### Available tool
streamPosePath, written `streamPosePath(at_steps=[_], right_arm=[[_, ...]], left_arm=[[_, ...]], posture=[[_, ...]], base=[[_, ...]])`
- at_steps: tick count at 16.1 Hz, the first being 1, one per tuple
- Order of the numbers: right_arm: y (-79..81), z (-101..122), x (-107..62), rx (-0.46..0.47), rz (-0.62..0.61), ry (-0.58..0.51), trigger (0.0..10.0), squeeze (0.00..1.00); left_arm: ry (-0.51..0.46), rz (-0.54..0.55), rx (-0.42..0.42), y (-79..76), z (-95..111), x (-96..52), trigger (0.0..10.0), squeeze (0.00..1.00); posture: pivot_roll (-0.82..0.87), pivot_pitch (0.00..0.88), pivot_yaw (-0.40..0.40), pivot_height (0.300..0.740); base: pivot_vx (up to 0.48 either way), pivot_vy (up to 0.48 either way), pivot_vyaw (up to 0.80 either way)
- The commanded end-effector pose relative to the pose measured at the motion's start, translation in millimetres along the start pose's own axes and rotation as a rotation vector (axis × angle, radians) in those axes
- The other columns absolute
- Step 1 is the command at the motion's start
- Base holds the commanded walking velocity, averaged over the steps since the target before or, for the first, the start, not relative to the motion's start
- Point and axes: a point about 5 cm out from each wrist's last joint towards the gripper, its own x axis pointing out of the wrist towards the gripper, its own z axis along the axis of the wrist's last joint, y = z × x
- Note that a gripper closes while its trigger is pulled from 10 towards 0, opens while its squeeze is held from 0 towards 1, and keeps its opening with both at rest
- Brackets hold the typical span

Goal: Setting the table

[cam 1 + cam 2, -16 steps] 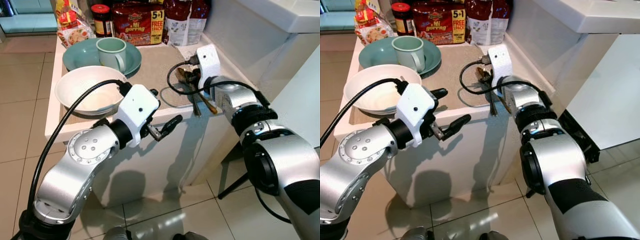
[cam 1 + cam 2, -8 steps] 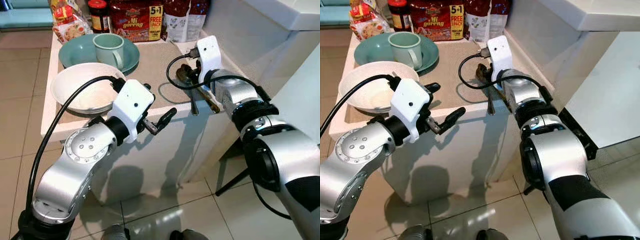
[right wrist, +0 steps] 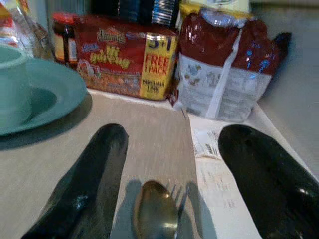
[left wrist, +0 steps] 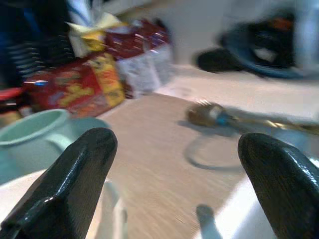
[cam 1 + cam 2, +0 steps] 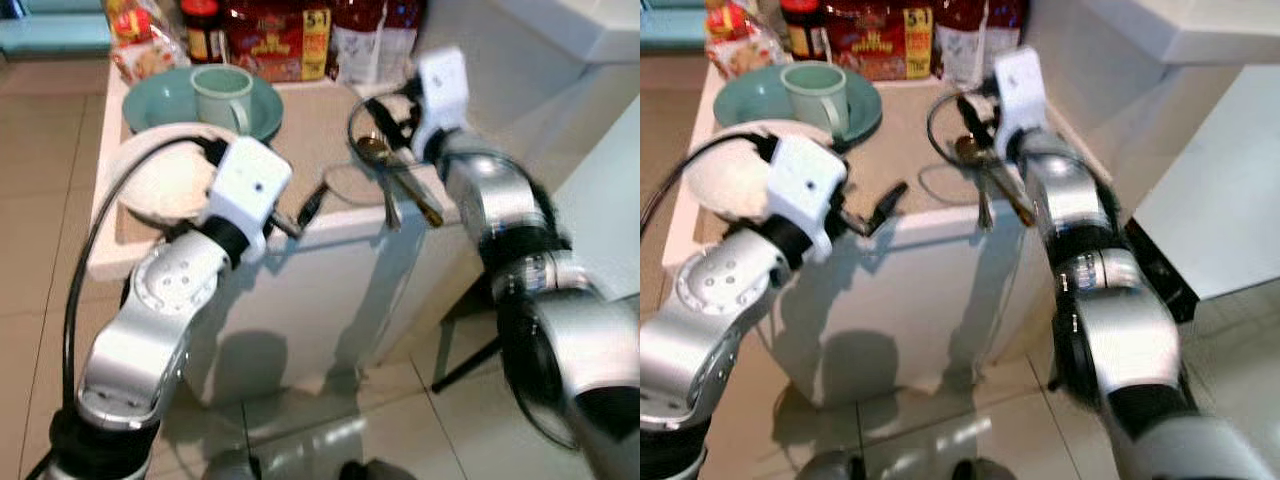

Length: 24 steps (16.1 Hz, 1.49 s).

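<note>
A spoon [image 5: 372, 148] and a fork [image 5: 388, 203] lie side by side on the beige placemat [image 5: 318, 125], near the counter's right front corner. My right gripper [image 3: 175, 134] hovers open just above and behind the spoon [image 3: 154, 215], one finger on each side of it. A white bowl [image 5: 158, 190] sits at the front left, partly hidden by my left arm. Behind it a teal mug [image 5: 222, 93] stands on a teal plate [image 5: 160, 100]. My left gripper [image 4: 177, 144] is open at the counter's front edge, beside the bowl, pointing toward the spoon [image 4: 208, 114].
Food packets [image 5: 275, 45] and a red-lidded jar [image 5: 200, 30] line the back of the counter. A paper slip [image 3: 214, 164] lies by the placemat. A white wall and ledge [image 5: 560, 60] rise close on the right. Tiled floor [image 5: 40, 250] surrounds the counter.
My left gripper has shifted slightly beside the bowl. The right gripper has risen slightly over the spoon. The views are blurred from motion.
</note>
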Motion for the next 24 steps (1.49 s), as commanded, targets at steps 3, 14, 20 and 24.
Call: streamPosePath(at_steps=[3,14,20,24], right_arm=[[4.8,15,-32.1,0.068,0.002,-0.131,10.0,0.0],[50.6,4,-103.7,0.139,0.39,0.034,10.0,0.0],[55.6,3,-114.4,0.139,0.44,0.098,10.0,0.0],[54.0,1,-119.0,0.122,0.46,0.142,10.0,0.0]], left_arm=[[0.005,0.095,0.003,14.4,5,7.1,10.0,0.0],[0.336,0.432,-0.224,150.7,-31,3.3,10.0,0.0],[0.414,0.452,-0.439,168.4,-52,3.7,10.0,0.0],[0.49,0.419,-0.485,169.9,-61,1.9,4.9,0.0]], posture=[[0.1,0.028,-0.087,0.74],[0.08,0.012,-0.061,0.74],[0.07,0.029,-0.053,0.74],[0.07,0.032,-0.057,0.74]], base=[[0.0,0.0,0.0],[0.0,0.0,0.0],[0.0,0.0,0.0],[0.0,0.0,0.0]])
